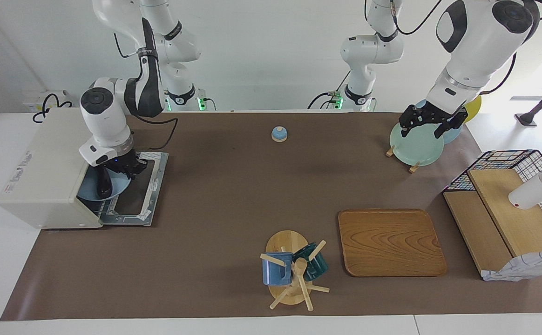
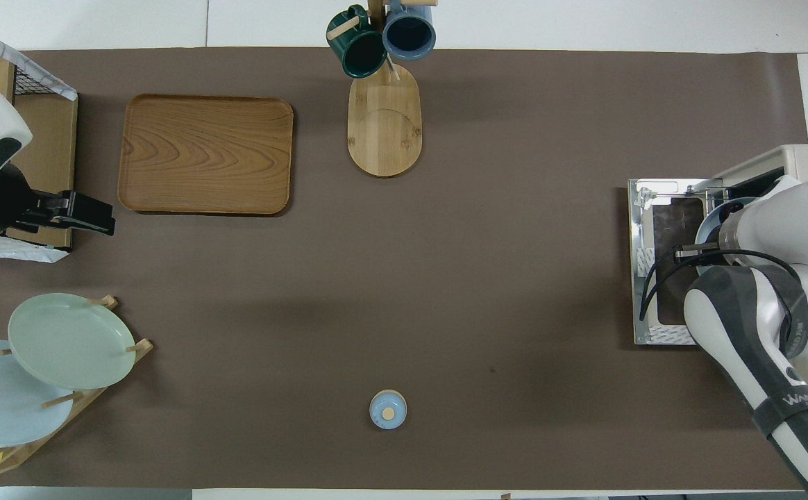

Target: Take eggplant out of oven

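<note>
The cream-white oven (image 1: 43,163) stands at the right arm's end of the table, its door (image 1: 152,186) folded down flat. A blue plate (image 1: 89,190) sits in its mouth. The dark eggplant (image 1: 104,186) lies on that plate. My right gripper (image 1: 112,171) reaches down into the oven mouth, its fingers almost shut. In the overhead view the right arm hides most of the eggplant; the oven (image 2: 803,156) and a bit of the plate (image 2: 709,222) show. My left gripper (image 1: 428,126) waits open above the plate rack.
A small blue bell (image 1: 279,134) sits mid-table near the robots. A rack with a green plate (image 1: 415,144) is under the left gripper. A wooden tray (image 1: 389,242), a mug tree (image 1: 294,272) and a wire basket shelf (image 1: 508,209) with a white bottle (image 1: 534,190) stand farther from the robots.
</note>
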